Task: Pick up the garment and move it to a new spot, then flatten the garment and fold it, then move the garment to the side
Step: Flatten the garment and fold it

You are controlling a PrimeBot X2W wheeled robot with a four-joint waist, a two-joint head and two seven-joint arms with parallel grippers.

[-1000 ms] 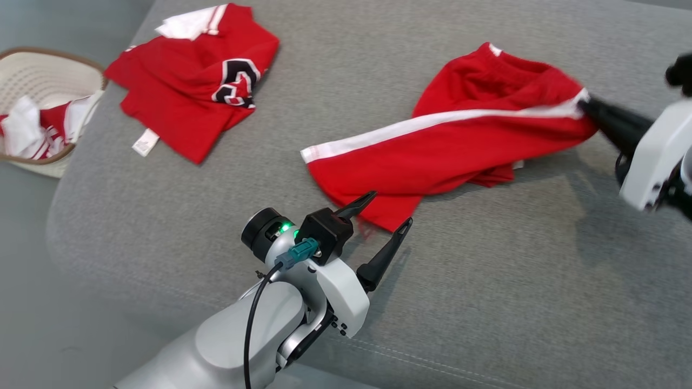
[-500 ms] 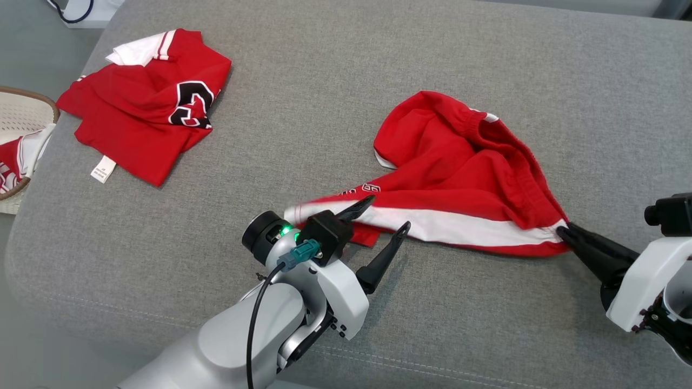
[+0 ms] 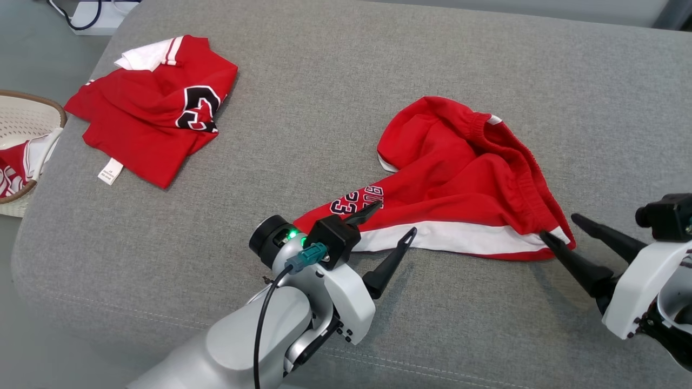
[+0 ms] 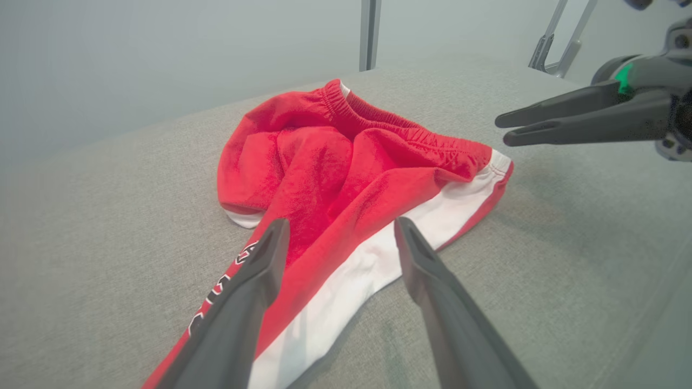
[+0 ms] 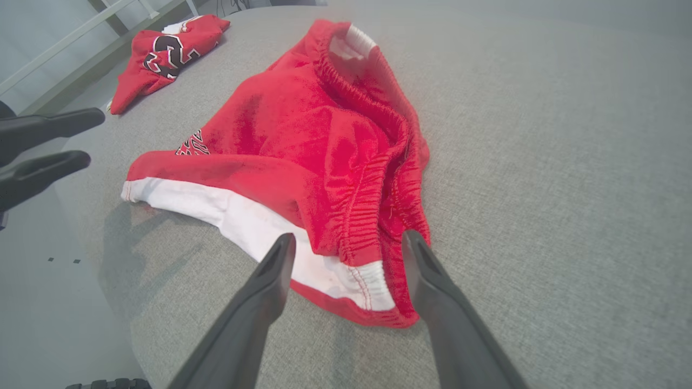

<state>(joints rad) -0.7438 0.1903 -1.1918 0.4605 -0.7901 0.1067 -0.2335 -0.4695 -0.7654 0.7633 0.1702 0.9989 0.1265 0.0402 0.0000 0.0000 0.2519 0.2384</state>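
Shorts [image 3: 459, 183] bunched; left hand [image 3: 393, 217] and right hand [image 3: 558, 226] both spread, empty; best pinch opposite ends, pull flat.

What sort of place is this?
Likely a lab laundry-folding setup, not certain: grey upholstered cushion as worktop, red shorts and a red jersey on it, a laundry basket beside it.

We see a big grey cloth seat [image 3: 378, 65] with a stitched seam [image 3: 432, 363] near its front edge. Beside it lies a smooth grey floor [image 3: 27, 59] (a white woven basket [image 3: 21, 111] stands there). The light is soft and even.
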